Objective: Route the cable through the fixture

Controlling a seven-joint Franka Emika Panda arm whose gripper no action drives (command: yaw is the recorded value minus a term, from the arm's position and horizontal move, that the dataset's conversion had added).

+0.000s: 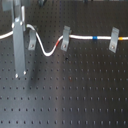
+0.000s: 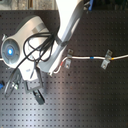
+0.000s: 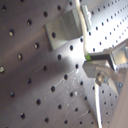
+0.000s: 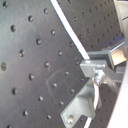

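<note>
First exterior view: white cable [image 1: 80,38] threaded along three slanted grey clips, sagging before the middle fixture [image 1: 65,38]; gripper [image 1: 19,70] near left clip [image 1: 31,41], grasp state indiscernible.

arm: reaching down over board; end effector [image 1: 19,70]: upright, finger state unclear

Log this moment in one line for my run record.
cable: through middle and right fixtures | left fixture: cable sags beside | gripper: at cable, state unclear
</note>
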